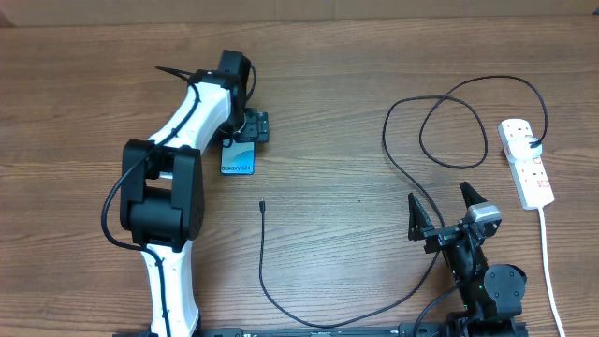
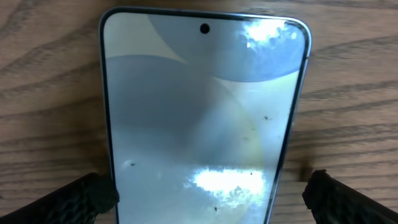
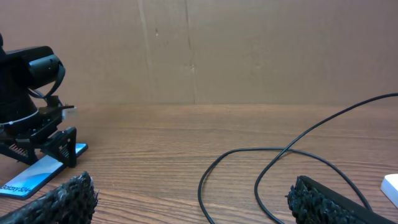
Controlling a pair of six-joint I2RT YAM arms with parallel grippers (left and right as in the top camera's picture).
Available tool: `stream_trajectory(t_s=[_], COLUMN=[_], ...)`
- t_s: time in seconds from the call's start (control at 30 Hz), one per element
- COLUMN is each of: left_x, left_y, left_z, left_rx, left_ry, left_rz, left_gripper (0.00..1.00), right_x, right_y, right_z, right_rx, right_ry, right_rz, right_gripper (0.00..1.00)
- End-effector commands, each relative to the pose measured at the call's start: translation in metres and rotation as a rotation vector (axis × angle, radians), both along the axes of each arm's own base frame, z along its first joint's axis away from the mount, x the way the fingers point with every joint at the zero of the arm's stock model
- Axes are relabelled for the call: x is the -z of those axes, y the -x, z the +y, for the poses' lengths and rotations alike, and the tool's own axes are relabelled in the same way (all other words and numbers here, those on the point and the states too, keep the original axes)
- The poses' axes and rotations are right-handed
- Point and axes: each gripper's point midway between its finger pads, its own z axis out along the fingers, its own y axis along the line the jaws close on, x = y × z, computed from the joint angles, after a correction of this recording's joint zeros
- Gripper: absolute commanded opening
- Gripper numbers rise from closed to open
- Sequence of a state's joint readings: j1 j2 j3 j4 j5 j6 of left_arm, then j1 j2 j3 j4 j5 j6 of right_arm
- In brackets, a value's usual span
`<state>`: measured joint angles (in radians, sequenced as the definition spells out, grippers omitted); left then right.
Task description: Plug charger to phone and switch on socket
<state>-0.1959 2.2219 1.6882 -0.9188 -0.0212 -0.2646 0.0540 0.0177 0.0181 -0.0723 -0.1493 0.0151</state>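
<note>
The phone (image 1: 238,158) lies flat on the wooden table, screen up, and fills the left wrist view (image 2: 199,112). My left gripper (image 1: 245,131) hangs over its far end, open, one finger on each side of the phone's long edges (image 2: 211,202). The left finger (image 2: 81,199) is close against the edge and the right finger (image 2: 342,199) stands apart. The charger (image 1: 263,262), a thin black cable, has its free tip (image 1: 263,203) on the table below the phone. It loops right (image 3: 249,155) to a black plug in the socket (image 1: 526,161). My right gripper (image 1: 438,195) is open and empty (image 3: 193,205), beside the loops.
The socket's white cord (image 1: 550,271) runs down toward the front edge at the right. A cardboard wall (image 3: 199,50) stands behind the table. The left arm (image 1: 173,168) reaches from the front left across the table. A corner of the socket (image 3: 392,186) shows in the right wrist view.
</note>
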Motion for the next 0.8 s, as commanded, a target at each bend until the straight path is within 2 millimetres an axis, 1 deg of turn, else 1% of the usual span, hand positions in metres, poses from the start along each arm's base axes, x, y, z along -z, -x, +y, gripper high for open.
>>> stream_trajectory(t_s=[0.0, 0.4, 0.6, 0.67, 0.77], left_x=[0.012, 0.031, 0.039, 0.041, 0.042], left_y=[0.005, 0.027, 0.04, 0.042, 0.044], left_z=[-0.004, -0.002, -0.001, 0.0, 0.0], left_rx=[0.032, 0.036, 0.036, 0.036, 0.036], left_ry=[0.031, 0.02, 0.018, 0.018, 0.018], left_rz=[0.037, 0.101, 0.138, 0.146, 0.15], left_gripper=[1.0, 1.0, 0.98, 1.0, 1.0], right_x=[0.004, 0.004, 0.004, 0.004, 0.004], right_y=[-0.001, -0.001, -0.001, -0.001, -0.001], right_z=[0.0, 0.0, 0.0, 0.0, 0.0], right_rx=[0.004, 0.004, 0.004, 0.004, 0.004], right_ry=[0.005, 0.005, 0.005, 0.005, 0.005], right_rz=[0.005, 0.005, 0.005, 0.005, 0.005], right_gripper=[1.0, 1.0, 1.0, 1.0, 1.0])
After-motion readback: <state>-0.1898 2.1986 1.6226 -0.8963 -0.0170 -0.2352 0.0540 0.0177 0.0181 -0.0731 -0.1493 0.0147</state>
